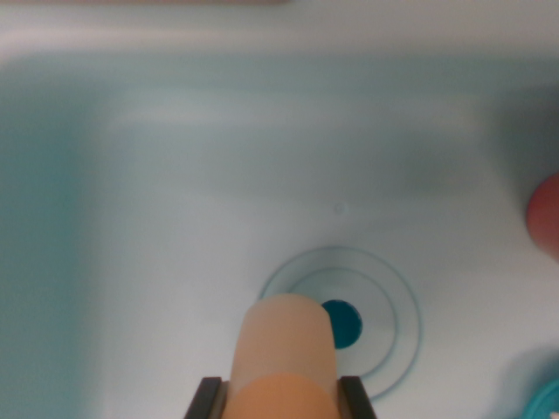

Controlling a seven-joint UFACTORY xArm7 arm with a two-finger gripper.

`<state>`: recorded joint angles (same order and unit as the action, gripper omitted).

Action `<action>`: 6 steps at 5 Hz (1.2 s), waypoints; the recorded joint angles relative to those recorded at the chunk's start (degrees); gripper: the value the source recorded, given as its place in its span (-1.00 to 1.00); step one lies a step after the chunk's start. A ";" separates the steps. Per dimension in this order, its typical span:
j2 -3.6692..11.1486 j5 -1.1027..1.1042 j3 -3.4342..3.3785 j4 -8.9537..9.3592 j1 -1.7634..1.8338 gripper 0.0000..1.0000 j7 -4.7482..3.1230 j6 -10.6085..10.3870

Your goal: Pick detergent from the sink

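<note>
The detergent bottle [285,345] is a pale peach cylinder with a darker orange lower part, at the bottom centre of the wrist view. My gripper [284,397] is shut on it, with one black finger [210,400] against its left side and the other against its right. The bottle hangs over the pale blue sink floor [218,218] and covers part of the round drain [345,321], whose dark teal hole shows just to the bottle's right. The view is blurred.
The sink's back wall [279,52] runs along the top and its left wall [39,244] down the left. A red rounded object [547,214] shows at the right edge. A teal round object [546,403] sits in the bottom right corner.
</note>
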<state>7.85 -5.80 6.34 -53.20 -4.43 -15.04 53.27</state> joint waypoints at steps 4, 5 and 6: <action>-0.89 0.20 0.02 -2.14 0.01 1.00 0.29 3.02; -1.46 0.33 0.04 -3.51 0.02 1.00 0.47 4.94; -1.46 0.33 0.04 -3.51 0.02 1.00 0.47 4.94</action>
<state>6.39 -5.48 6.38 -56.71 -4.41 -14.57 58.22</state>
